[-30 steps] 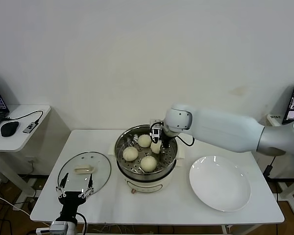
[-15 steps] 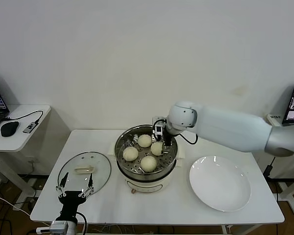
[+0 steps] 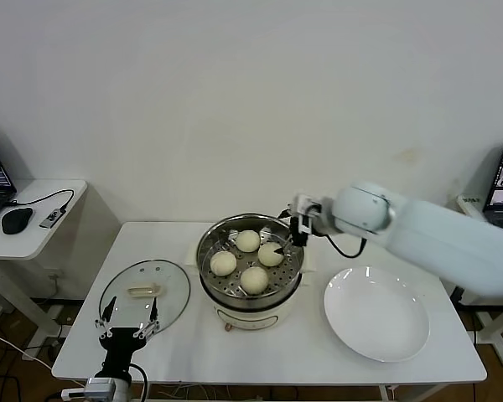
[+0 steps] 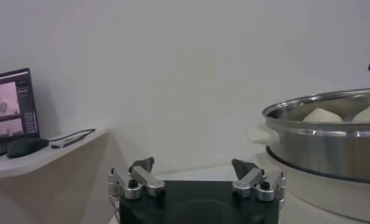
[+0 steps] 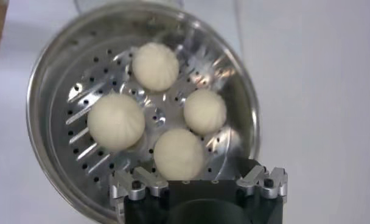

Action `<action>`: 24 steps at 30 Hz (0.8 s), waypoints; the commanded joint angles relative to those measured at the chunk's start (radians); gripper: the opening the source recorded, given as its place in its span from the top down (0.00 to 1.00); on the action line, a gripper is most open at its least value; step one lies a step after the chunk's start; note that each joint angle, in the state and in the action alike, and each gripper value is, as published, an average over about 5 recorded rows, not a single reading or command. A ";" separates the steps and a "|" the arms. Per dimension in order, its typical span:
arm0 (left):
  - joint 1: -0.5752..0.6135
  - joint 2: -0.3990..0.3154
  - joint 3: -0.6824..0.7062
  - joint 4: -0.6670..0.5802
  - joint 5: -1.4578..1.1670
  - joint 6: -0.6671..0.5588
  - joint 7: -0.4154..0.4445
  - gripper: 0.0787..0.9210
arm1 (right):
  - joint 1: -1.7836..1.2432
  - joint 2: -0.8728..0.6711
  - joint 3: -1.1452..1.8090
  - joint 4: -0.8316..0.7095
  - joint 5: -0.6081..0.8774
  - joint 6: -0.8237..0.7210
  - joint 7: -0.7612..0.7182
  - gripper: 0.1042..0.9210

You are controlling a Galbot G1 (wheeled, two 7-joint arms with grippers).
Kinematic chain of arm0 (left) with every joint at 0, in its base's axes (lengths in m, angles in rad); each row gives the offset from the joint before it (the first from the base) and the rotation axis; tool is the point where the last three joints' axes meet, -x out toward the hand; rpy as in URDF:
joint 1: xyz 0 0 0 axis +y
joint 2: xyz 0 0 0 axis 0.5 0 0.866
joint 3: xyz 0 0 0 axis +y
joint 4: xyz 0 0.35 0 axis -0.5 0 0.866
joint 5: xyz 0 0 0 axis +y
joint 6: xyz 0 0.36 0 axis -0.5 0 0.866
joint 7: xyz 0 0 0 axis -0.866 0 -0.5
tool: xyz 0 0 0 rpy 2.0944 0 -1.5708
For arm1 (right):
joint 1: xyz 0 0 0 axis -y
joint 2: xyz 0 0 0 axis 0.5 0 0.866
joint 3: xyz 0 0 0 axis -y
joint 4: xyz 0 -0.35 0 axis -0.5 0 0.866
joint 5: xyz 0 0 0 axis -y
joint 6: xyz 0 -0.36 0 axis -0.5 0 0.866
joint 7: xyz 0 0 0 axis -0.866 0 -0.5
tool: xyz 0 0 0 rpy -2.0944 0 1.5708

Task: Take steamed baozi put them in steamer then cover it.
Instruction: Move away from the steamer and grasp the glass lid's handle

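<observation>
Steel steamer [image 3: 250,261] sits mid-table, slightly toward the back edge; I count four baozi [image 3: 254,279] on its perforated tray. Right gripper [image 3: 295,233] hangs over the steamer's right rim, fingers spread wide, holding nothing. Right wrist view looks straight down and gives me the full tray: all four buns [image 5: 179,153] apart from the wall, clustered round the centre, which the head view shows only at an angle. Glass cover [image 3: 145,291] lies flat near the table's front-left corner, handle up; only the head view shows it. Left gripper [image 3: 130,322] is parked well above the table at the front-left edge just in front of the cover, fingers wide apart and empty. Left wrist view sees the steamer's wall [image 4: 322,149] side-on with two bun tops over the rim. White plate [image 3: 376,312] sits bare at the front-right.
</observation>
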 commanded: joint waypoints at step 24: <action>-0.012 0.155 -0.099 0.183 0.820 0.074 0.008 0.12 | -1.671 0.637 1.769 0.212 -0.374 0.691 0.272 0.12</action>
